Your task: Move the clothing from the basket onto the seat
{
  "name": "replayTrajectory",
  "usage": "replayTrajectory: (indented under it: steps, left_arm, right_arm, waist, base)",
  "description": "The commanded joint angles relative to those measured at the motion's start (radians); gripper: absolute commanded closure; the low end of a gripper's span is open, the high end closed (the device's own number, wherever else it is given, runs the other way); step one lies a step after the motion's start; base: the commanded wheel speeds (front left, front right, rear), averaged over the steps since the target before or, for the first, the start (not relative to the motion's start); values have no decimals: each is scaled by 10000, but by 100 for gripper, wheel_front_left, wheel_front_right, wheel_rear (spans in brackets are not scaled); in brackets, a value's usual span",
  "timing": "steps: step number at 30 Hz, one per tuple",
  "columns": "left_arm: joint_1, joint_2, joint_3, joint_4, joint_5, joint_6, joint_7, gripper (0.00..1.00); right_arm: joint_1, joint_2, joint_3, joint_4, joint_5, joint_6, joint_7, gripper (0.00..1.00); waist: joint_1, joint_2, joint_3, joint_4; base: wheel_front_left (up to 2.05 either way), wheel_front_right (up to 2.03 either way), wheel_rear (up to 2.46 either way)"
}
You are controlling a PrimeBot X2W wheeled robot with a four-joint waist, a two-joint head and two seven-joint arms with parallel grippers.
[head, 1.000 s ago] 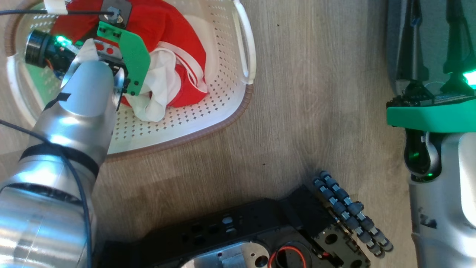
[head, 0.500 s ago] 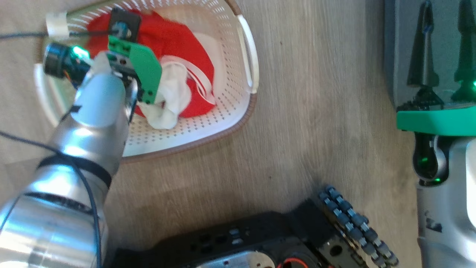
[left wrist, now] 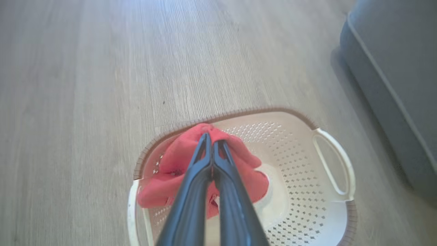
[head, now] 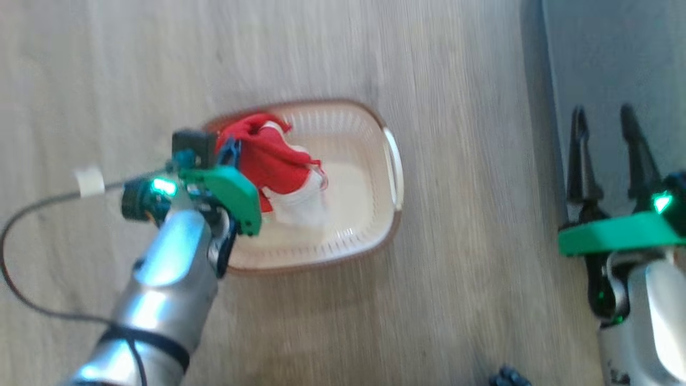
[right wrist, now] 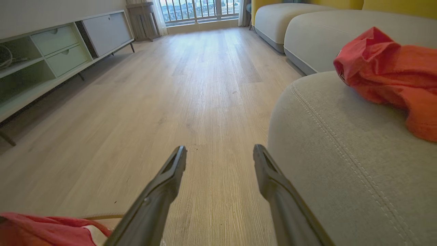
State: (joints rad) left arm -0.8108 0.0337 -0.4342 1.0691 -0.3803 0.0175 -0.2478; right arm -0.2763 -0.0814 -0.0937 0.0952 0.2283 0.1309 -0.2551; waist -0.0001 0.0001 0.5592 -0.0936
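The cream perforated basket (head: 390, 161) stands on the wooden floor. My left gripper (left wrist: 212, 138) is shut on a bunch of the red clothing (left wrist: 177, 160), holding it over the basket's (left wrist: 307, 191) left half. A white cloth part (head: 300, 206) hangs below the red clothing (head: 268, 161). In the head view the left gripper (head: 230, 153) sits at the bunch's left edge. My right gripper (head: 600, 115) stands open beside the grey seat (head: 605, 64). In the right wrist view its fingers (right wrist: 170, 171) are spread with nothing between them, and another red garment (right wrist: 392, 75) lies on the seat (right wrist: 341, 164).
A cable with a white tape tag (head: 88, 182) trails left of my left arm. A low cabinet with drawers (right wrist: 65, 51) lines the left wall. A second grey couch (right wrist: 290, 17) stands further back. Wooden floor (head: 471, 241) separates basket and seat.
The head camera has risen and pulled back, so the basket looks smaller. The left gripper has gathered the red clothing into a bunch and raised it off the basket's bottom.
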Motion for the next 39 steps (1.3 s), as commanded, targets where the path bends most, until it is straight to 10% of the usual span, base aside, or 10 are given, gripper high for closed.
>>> replayTrajectory:
  steps: [1,14,39]
  left_arm:
    - [749,217,484,-916,-88,155,-135,100]
    - [4817,1020,1721,-5704,-72,711,-138,100]
    - [6518,1791,1727,-8584,-57,1500,885,100]
  right_arm:
    - [499,-188,208,-101,-20,-2,-67,0]
    - [1931,-424,405,682,-101,-2,-67,0]
    - [2105,-657,1185,1606,-80,-2,-67,0]
  waist:
    - [1,-1,-2413,1013]
    - [1,-1,-5389,1390]
    - [1,-1,-5928,1474]
  base:
    - [0,0,0]
    - [0,0,0]
    - [0,0,0]
